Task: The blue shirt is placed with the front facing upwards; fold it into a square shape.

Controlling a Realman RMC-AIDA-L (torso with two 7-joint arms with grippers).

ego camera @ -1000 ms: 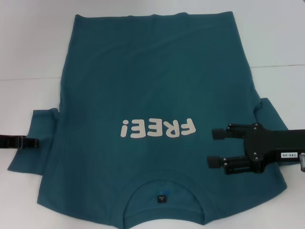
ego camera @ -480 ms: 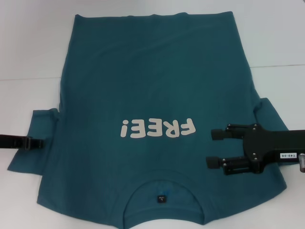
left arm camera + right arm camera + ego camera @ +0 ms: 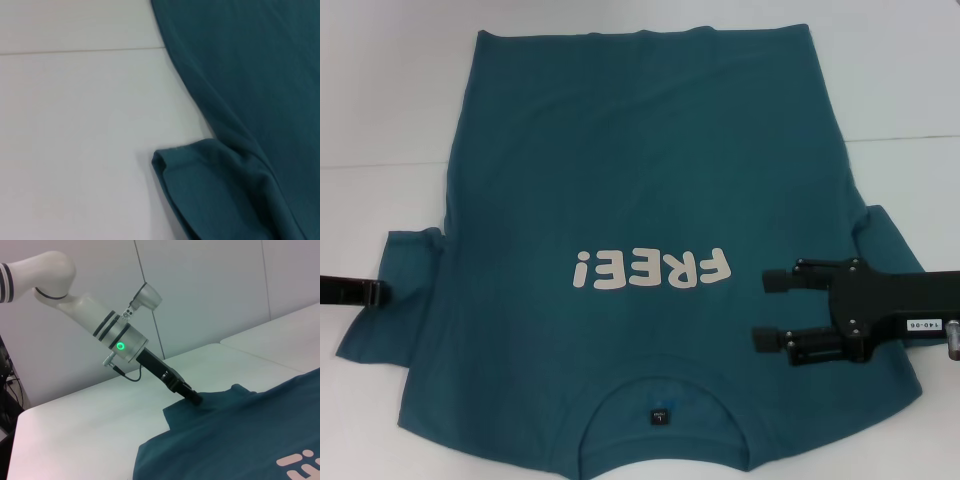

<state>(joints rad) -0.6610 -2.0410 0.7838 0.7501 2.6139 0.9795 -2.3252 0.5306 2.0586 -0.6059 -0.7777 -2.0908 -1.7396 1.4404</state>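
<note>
Right end effector [image 3: 772, 311] hovering over the shirt [image 3: 640, 180], fingers [image 3: 778, 281] spread apart, holding nothing, pointing in toward the white letters [image 3: 652, 270] from the right sleeve side. Left end effector [image 3: 370, 292] reaching in low at the left sleeve [image 3: 400, 275], tip sitting right at the sleeve edge; it is nearly closed; not possible to tell if it is pinched on cloth. In the right wrist view, left end effector [image 3: 192, 396] touching down just where the middle of the sleeve hem meets the desk [image 3: 90, 420].

Shirt lying flat on the white desk [image 3: 380, 100], front up, collar [image 3: 660, 400] on the near side, bottom hem far away, both sleeves sticking out.

Probably feeling soft, light and floppy, so bending and sagging when lifted, and bunching up if pushed. No hard parts to break. Likely best grabbing at edges: pinching the sleeve hem or shoulder seam, where the cloth is doubled and easier to hold. Sliding a finger under first looking needed, since the cloth is hugging the desk.
</note>
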